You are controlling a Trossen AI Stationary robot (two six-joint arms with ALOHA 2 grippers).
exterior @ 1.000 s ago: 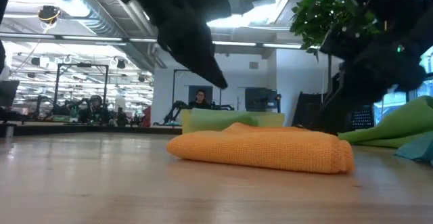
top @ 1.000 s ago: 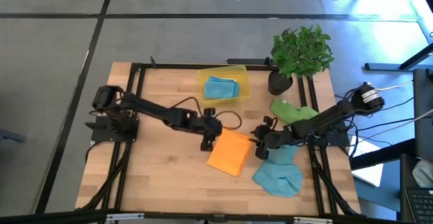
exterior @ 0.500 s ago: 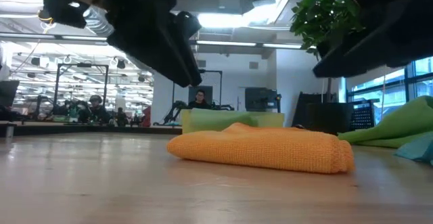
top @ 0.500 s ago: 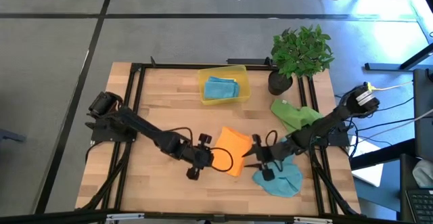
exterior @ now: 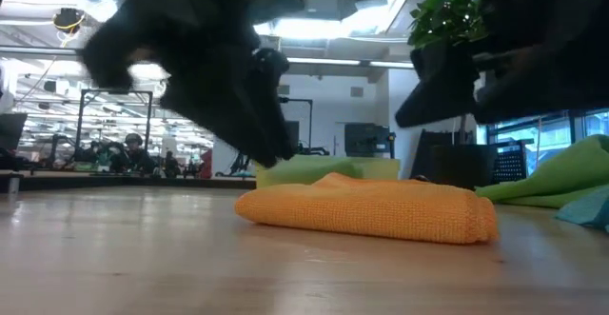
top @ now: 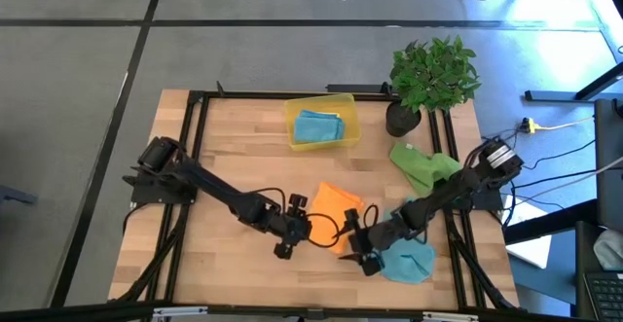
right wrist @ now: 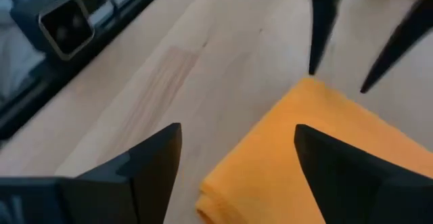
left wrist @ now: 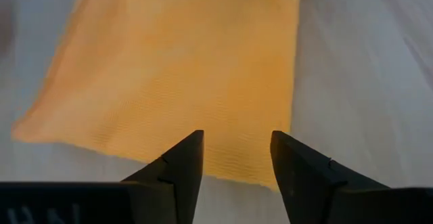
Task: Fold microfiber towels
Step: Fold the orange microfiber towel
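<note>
While flanking the orange towel (top: 336,208) low in the centre of the high view, left claw (top: 292,239) at its left edge, fingers apart and empty, tips just past the near hem in the left wrist view. Folded already, flat on the table (top: 234,147), one doubled edge toward the low camera. Further right, right claw (top: 362,247) at the opposite corner, fingers spread wide, nothing held. Beyond it, a teal towel (top: 409,261) crumpled at lower right (partly under the right arm), a green towel (top: 423,164) heaped at mid right, another teal towel (top: 319,127) inside the yellow bin (top: 349,103) at upper centre. Likely trouble: snagging only the top layer and undoing the fold, or dragging the teal cloth along under the arm.
</note>
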